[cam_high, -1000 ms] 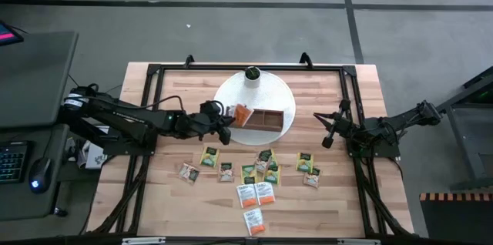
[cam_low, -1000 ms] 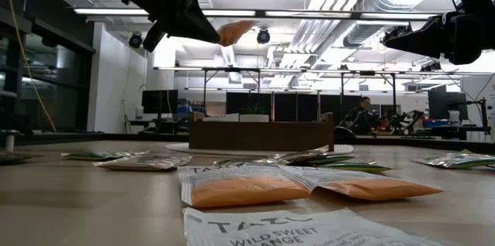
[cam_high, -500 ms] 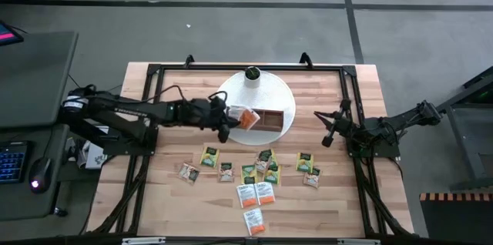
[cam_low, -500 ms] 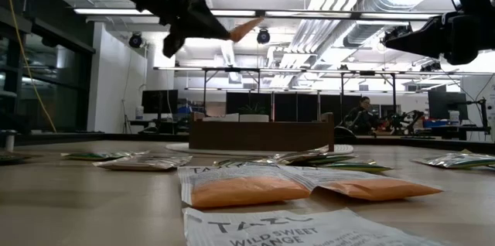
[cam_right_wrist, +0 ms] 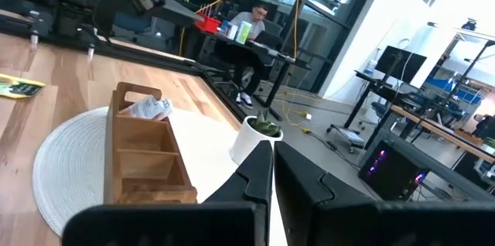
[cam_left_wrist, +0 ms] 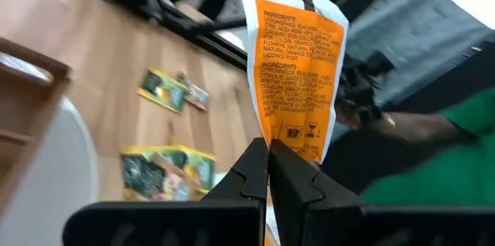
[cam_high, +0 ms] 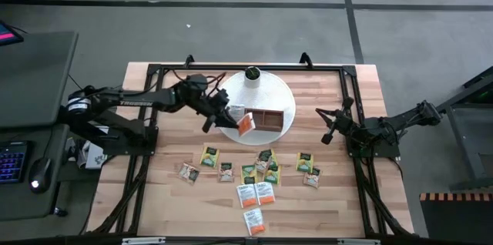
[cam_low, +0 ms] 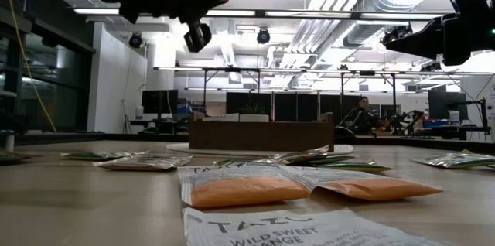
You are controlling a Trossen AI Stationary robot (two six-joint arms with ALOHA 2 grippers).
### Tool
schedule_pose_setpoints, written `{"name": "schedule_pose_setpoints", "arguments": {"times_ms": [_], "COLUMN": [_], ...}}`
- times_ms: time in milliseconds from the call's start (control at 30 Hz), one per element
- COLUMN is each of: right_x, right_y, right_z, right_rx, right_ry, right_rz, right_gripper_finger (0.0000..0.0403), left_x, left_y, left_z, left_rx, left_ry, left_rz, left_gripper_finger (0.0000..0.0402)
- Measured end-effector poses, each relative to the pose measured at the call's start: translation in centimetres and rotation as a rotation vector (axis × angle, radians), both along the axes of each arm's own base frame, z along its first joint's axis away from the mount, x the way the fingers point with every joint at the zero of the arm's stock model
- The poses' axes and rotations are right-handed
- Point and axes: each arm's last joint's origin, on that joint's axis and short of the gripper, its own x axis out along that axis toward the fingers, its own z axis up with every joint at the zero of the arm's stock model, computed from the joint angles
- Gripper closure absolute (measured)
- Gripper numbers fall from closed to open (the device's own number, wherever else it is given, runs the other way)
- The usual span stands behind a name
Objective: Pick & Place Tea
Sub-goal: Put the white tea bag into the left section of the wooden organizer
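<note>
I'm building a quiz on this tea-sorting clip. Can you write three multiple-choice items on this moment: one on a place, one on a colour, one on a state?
1. Where does the wooden tray stand?
A. on the round white mat
B. on the bare table
C. on the floor

2. What colour is the sachet in the left gripper?
A. green
B. orange
C. white

3. How is the right gripper?
A. shut on a sachet
B. wide open
C. shut and empty

Answers:
1 A: the high view shows the tray lying on the mat.
2 B: the left wrist view shows an orange sachet pinched at its lower edge.
3 C: its fingers meet with nothing between them.
</note>
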Motion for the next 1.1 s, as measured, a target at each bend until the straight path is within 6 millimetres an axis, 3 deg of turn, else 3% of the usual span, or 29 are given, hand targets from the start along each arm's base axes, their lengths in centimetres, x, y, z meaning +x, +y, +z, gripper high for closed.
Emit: {"name": "schedule_pose_setpoints", "arguments": {"times_ms": [200, 533, 667, 800, 1000, 1100], "right_x": [0.1, 0.1, -0.2, -0.6, 0.3, 1.9], "right_y": [0.1, 0.3, 0.2, 0.0, 0.5, 1.1], "right_z": [0.0, 1.0, 2.5, 4.5, 8.7, 10.9], "right_rx": [0.014, 0.166, 0.299, 0.325, 0.272, 0.242], "right_ry": [-0.010, -0.185, -0.398, -0.456, -0.318, -0.198], "right_rz": [0.043, 0.123, 0.183, 0.160, 0.210, 0.213], "right_gripper_finger": [0.0391, 0.0391, 0.0391, 0.0391, 0.0391, 0.0391], "left_x": [1.8, 4.2, 4.3, 4.6, 4.6, 4.6], "left_y": [0.3, 0.7, 0.8, 0.9, 0.4, 0.5], "left_z": [-1.9, -2.3, -2.9, -3.6, -3.5, -3.4], "left_rx": [-0.074, -0.222, -0.268, -0.285, -0.279, -0.277], "left_ry": [-0.018, -0.278, -0.341, -0.326, -0.330, -0.333], "left_rz": [-0.155, -0.359, -0.353, -0.331, -0.350, -0.349], "left_gripper_finger": [0.0401, 0.0401, 0.0401, 0.0401, 0.0401, 0.0401]}}
